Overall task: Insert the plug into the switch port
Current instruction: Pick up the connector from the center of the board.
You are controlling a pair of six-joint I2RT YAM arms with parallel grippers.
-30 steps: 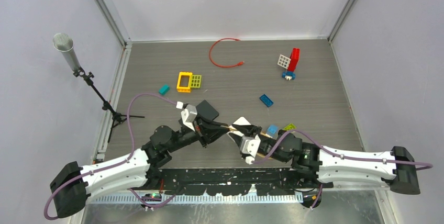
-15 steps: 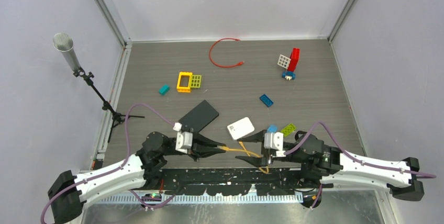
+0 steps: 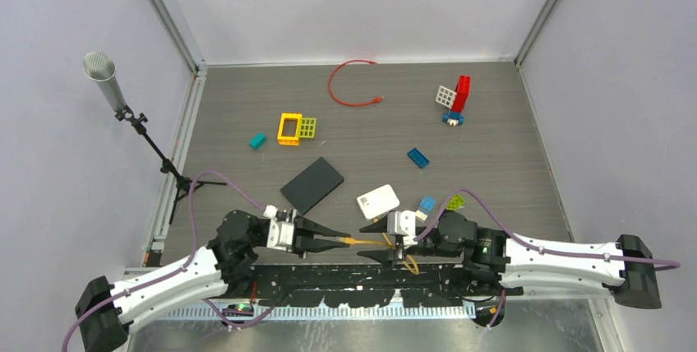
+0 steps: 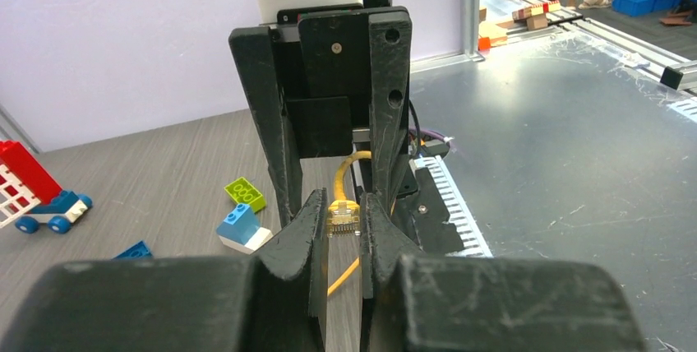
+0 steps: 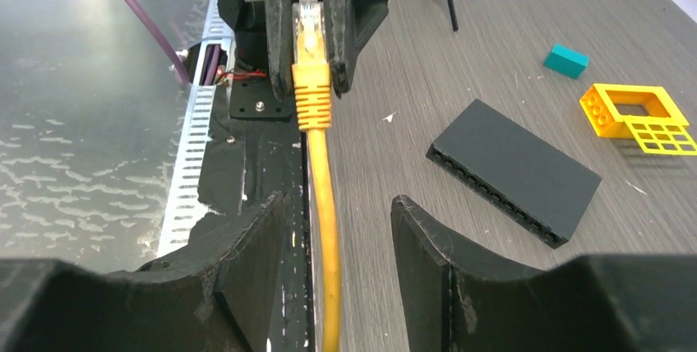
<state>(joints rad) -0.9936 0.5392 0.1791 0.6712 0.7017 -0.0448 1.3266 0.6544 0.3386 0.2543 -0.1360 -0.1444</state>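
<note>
Left gripper clamps the yellow RJ45 plug over the table's near edge. Right gripper is released, jaws apart either side of the cable. Best approach: square the plug to the port row on the black network switch. Bare surface surrounds it, white box nearby.

Switch near the middle of the table, flat box just at its 4 o'clock, plug at the switch's 5 o'clock, pinched in the left gripper by the near edge, right gripper facing it from 3 o'clock, loose cable far off at 12.
</note>
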